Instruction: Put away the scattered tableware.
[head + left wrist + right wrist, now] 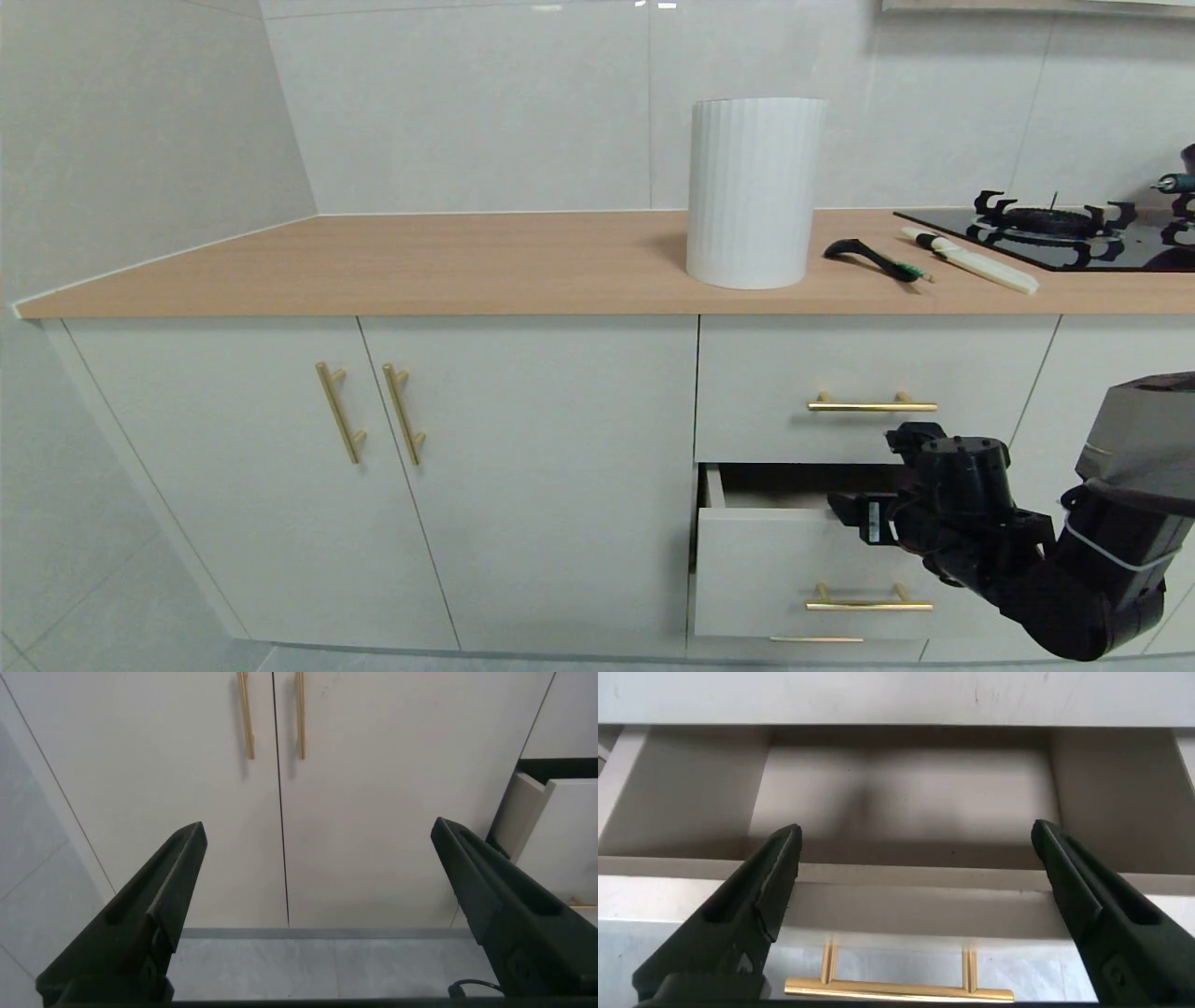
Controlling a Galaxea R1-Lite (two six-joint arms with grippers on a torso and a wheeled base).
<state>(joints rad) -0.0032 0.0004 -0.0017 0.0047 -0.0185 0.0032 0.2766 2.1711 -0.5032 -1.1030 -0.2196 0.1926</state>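
Right gripper hung low, jaws wide apart and empty, at the open drawer, and the left gripper gaped just as empty before the cupboard doors. Up on the countertop lay the tableware: a black-handled utensil just beside a long cream utensil, between the white ribbed canister and the hob. Both looked light, stiff and thin, lying flat, so a pinch across mid-handle seemed best, with slipping the risk.
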